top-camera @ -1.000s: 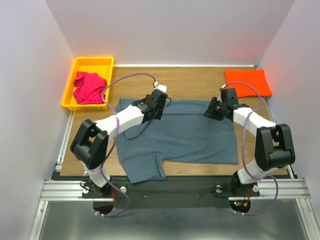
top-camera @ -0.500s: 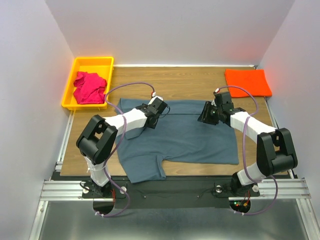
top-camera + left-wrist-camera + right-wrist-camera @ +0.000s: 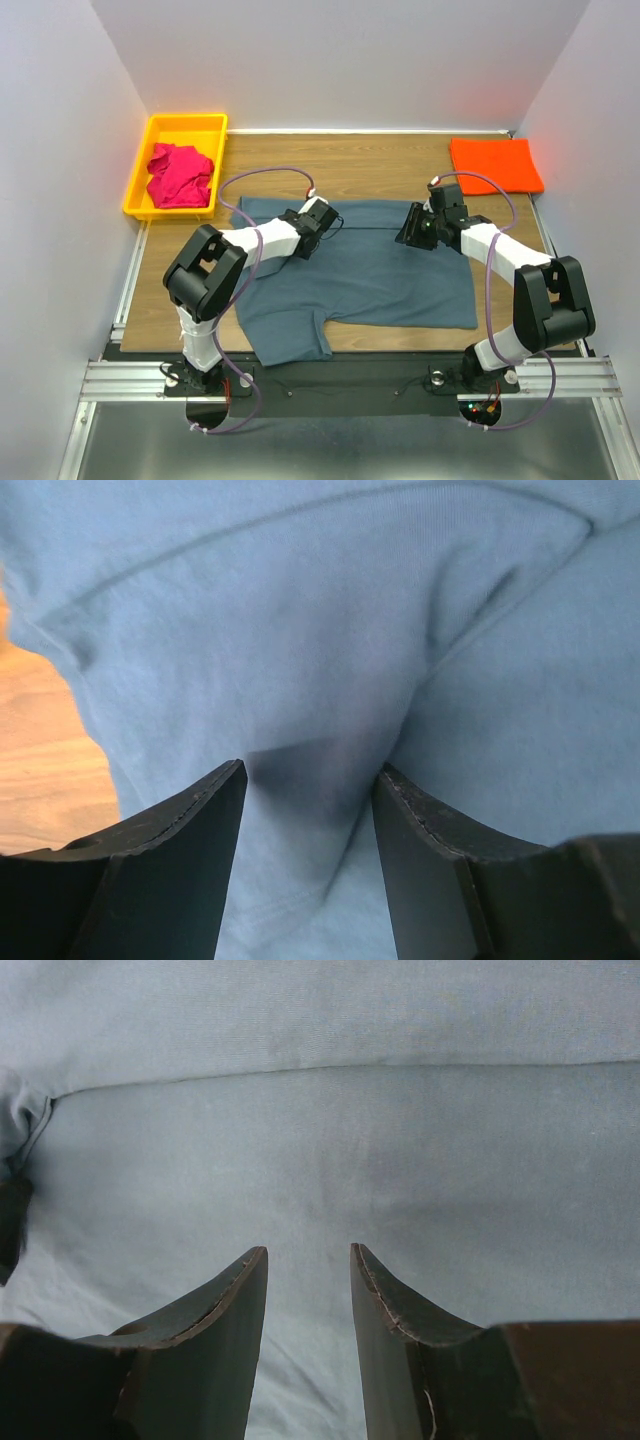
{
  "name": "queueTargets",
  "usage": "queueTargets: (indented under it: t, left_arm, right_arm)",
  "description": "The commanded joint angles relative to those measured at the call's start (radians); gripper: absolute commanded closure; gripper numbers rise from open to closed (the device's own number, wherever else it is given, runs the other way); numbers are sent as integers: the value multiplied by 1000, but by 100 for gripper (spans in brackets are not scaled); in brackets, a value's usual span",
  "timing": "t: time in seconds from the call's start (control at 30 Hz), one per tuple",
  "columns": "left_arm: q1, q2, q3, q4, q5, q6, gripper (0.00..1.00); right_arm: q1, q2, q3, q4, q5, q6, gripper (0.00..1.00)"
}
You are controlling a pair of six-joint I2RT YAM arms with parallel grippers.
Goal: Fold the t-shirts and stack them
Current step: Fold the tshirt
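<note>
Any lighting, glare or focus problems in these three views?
Top external: even light, sharp; the orange t-shirt oversaturates and tints the right wall red. Left wrist: the left tool is near-black, shadowing the grey-blue t-shirt beneath. Right wrist: cloth looks paler, washed out; the right tool is dark, edges soft.

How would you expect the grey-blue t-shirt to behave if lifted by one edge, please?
Probably floppy: the grey-blue t-shirt lies flat with soft creases by the left gripper, so it would likely drape and sag. Pushed, it may bunch rather than slide across the wooden table.
</note>
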Motion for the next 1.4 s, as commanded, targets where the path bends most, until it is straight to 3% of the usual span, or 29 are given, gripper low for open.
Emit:
queueTargets:
  t: [0.0, 0.2, 0.67, 0.93, 1.07, 1.37]
  left_arm:
    - [1, 1, 9, 2, -82, 22, 38]
    - [38, -26, 48, -23, -121, 51, 43]
    - [159, -13, 206, -6, -131, 172, 43]
    - [224, 58, 298, 0, -137, 258, 38]
    - [242, 93, 354, 5, -123, 289, 31]
    - [242, 49, 347, 9, -14, 176, 27]
  right_arm:
    - [5, -19, -21, 35, -1, 4, 55]
    - [7, -19, -24, 35, 7, 1, 53]
    - [7, -27, -38, 35, 27, -4, 45]
    - [7, -33, -55, 35, 29, -10, 44]
    - [7, -27, -58, 35, 19, -12, 44]
    - [7, -39, -53, 34, 13, -29, 44]
